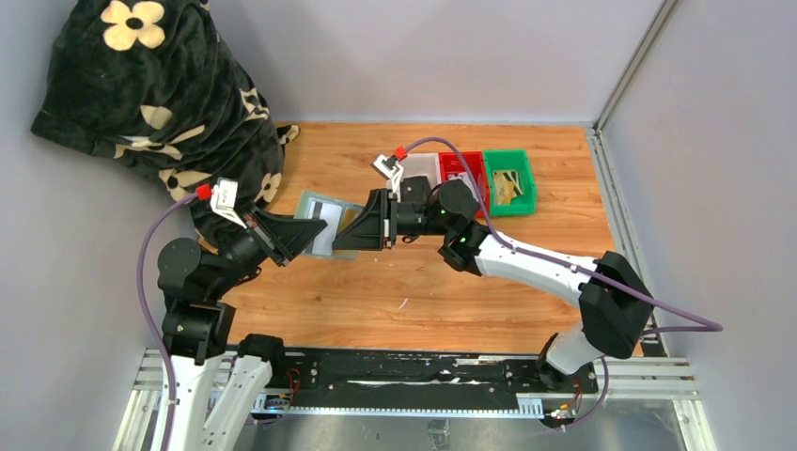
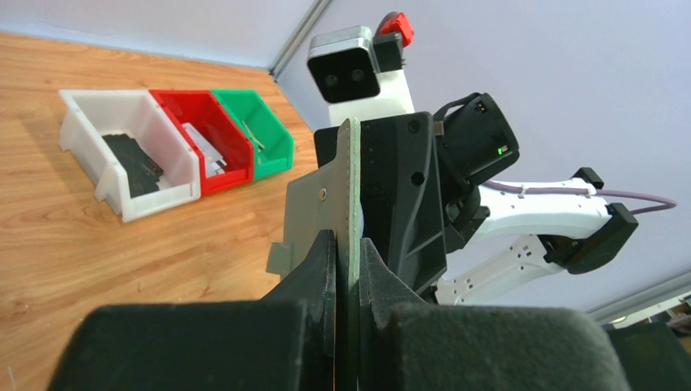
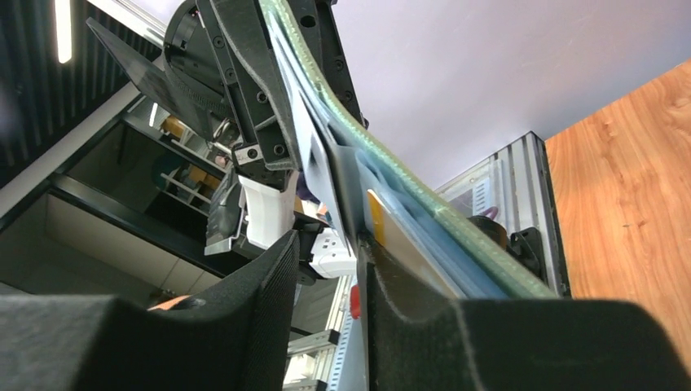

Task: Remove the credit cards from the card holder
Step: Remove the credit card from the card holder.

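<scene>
The sage-green card holder (image 1: 305,205) hangs open above the table between my two grippers. My left gripper (image 1: 293,235) is shut on its left edge; in the left wrist view (image 2: 348,244) the green edge (image 2: 352,179) stands pinched between the fingers. A white card with a dark stripe (image 1: 324,230) and a tan-gold card (image 1: 347,218) sit in its pockets. My right gripper (image 1: 352,232) is at the holder's right end. In the right wrist view (image 3: 330,244) its jaws stand apart, with the tan-gold card (image 3: 389,236) and green holder (image 3: 407,191) against the right finger.
Three small bins stand at the back right: white (image 1: 418,169) with a black wallet (image 2: 134,163), red (image 1: 462,171) and green (image 1: 508,180). A black blanket with flower print (image 1: 160,94) is piled at the back left. Grey walls close the back and right.
</scene>
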Tool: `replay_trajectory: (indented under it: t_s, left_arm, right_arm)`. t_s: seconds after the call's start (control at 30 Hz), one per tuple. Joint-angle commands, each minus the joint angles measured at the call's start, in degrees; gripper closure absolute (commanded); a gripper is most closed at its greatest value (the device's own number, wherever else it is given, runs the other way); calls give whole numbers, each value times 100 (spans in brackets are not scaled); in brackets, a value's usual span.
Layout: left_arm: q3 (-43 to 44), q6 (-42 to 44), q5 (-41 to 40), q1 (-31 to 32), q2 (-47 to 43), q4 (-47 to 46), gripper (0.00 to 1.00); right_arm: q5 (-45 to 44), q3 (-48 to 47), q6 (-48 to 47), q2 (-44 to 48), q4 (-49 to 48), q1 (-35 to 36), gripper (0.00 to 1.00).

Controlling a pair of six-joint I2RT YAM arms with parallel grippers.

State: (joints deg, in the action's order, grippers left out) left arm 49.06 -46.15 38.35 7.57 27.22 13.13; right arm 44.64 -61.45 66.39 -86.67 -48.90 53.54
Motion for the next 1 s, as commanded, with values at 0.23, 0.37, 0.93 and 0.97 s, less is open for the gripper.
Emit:
replay_trajectory:
  t_s: [0.23,0.37,0.93,0.97]
  left_arm:
    - [-197,-213,193,16,-111,-267,99]
    - [-212,-219,164,16,-166,-247,97]
    - [-442,-339,143,16,-226,-424,83]
    - [-441,-334,151,16,-226,-422,81]
  right_arm:
    - [-112,-121,712,-233,-1578,139,74]
    - [-377,8,466,-99,-1352,131,66]
    - [-793,-77,-151,155,-731,237,94]
    - [-798,-42,-150,184,-735,224,98]
